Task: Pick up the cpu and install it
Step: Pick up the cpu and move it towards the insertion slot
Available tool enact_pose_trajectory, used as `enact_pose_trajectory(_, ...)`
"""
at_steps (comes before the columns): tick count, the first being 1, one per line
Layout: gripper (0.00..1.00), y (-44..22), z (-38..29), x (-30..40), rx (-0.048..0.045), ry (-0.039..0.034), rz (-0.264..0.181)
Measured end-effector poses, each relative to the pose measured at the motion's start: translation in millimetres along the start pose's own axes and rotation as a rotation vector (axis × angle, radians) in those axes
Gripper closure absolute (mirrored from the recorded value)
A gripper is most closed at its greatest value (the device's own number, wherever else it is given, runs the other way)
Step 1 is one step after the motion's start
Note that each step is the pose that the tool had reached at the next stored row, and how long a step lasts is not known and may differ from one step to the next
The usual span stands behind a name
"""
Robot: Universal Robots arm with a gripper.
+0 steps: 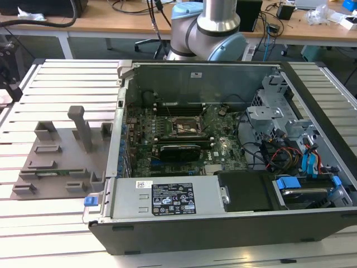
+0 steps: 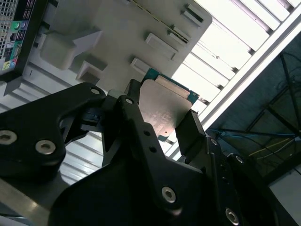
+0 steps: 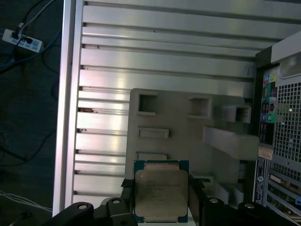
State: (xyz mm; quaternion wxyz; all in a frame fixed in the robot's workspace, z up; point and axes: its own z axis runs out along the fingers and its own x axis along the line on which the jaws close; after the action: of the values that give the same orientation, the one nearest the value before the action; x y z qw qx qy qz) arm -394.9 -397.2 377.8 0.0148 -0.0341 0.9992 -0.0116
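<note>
The hand [image 3: 161,200] is clenched on the cpu [image 3: 161,190], with a black finger [image 3: 195,195] pressed against each of two opposite edges of the chip. In the first wrist view the pale metal top of the cpu faces the camera, framed by a thin green-blue border, and the chip sits flat and square between the fingers. In the second wrist view the same grasp shows from an oblique angle: the cpu [image 2: 167,106] is pinched between the two dark pads [image 2: 190,134], and its silver top catches the light. Behind the held chip in both wrist views lies the grey fixture plate [image 3: 188,127] with its raised blocks and rectangular pockets, resting on the slatted aluminium table [image 3: 164,52]; the cpu is clear of the plate and touches only the fingers. Just beside the plate stands the rear panel of the computer case [image 3: 282,117], with coloured ports and a perforated grille. In the exterior view the case [image 1: 223,223] lies open on the table [image 1: 56,84], the fixture plate [image 1: 61,151] is at the exterior view's left of it, and the dark square socket [image 1: 187,127] sits on the green motherboard [image 1: 167,151] inside, with the arm [image 1: 206,28] rising behind the case.
</note>
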Motion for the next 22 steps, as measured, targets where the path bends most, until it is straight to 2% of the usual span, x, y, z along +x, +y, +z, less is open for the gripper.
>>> enact_pose_trajectory(6, 0.45, -0.3, -12.2, -0.3, 0.0000, 0.0000, 0.000)
enact_pose_trajectory(16, 0.45, -0.3, -13.5, -0.6, 0.0001, 0.0002, 0.000)
enact_pose_trajectory(22, 0.45, -0.8, -13.3, -6.8, 0.0000, 0.0001, 0.000)
